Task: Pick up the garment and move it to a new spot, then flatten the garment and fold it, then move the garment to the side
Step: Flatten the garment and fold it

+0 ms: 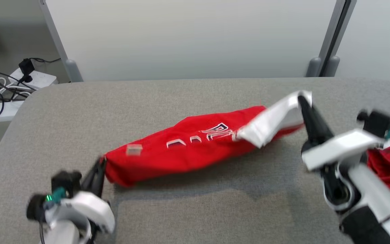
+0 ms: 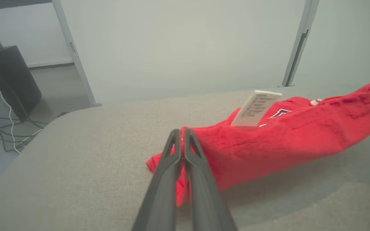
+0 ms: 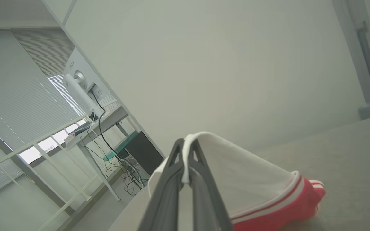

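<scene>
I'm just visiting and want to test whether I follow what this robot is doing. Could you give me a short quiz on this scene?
1. True or false: the left gripper is open and clear of the red garment.
2. The right gripper pinches which part of it? A) the red body B) the white fabric C) the paper label
3. What colour is the table covering?
Key: 1 false, it is shut on the garment's end; 2 B; 3 grey.
</scene>
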You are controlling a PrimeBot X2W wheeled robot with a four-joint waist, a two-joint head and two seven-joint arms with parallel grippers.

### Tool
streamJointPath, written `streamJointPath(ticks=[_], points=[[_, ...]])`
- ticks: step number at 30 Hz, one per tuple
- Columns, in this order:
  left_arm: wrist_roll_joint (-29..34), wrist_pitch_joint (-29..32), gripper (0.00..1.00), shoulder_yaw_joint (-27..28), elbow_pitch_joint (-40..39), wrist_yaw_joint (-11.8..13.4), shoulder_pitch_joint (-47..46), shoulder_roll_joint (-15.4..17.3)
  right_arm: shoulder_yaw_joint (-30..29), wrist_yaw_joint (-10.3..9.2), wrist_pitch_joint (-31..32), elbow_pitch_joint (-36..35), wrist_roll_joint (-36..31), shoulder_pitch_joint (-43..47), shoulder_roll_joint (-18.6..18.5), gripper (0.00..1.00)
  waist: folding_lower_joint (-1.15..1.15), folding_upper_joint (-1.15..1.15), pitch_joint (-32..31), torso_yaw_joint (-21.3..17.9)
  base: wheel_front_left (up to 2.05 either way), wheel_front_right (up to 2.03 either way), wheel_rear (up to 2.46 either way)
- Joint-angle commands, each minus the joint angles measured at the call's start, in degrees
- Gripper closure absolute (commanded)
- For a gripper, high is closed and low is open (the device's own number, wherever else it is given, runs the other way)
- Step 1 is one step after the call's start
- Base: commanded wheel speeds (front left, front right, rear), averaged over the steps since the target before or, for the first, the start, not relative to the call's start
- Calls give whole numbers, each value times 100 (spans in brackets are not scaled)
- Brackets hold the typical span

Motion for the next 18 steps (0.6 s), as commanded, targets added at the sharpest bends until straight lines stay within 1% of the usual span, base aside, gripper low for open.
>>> streamJointPath(ticks=[1,4,8,10,13,15,17,18], points=[[-96,-35,100,222,-189,-29,-41,84,10,25,-34,-226,56,157,-1,100,0,0,-26,-20,0,0,0],[-235,-35,100,303,-407,-32,417,-123,-123,25,-34,-556,91,787,32,100,0,0,-21,-30,0,0,0],[-409,-35,100,472,-893,-33,879,-329,-298,25,-34,-1112,-76,1449,62,100,0,0,8,-77,0,0,0],[-423,-35,100,437,-1181,-33,1058,-402,-374,25,-34,-1398,-150,1765,76,100,0,0,61,-75,0,0,0],[-612,-31,100,361,-1459,-34,1262,-497,-399,25,-34,-1687,-184,2157,95,100,0,0,202,-76,0,0,0],[-753,53,100,252,-1563,-35,1269,-530,-389,25,-34,-1757,-217,2252,80,100,0,0,395,-69,0,0,0],[-830,296,100,87,-1621,-37,1137,-538,-360,25,-28,-1764,-270,2149,61,100,0,0,668,-51,0,0,0],[-833,456,100,-54,-1662,-38,1002,-487,-334,25,4,-1761,-286,2013,57,100,0,0,826,-42,0,0,0]])
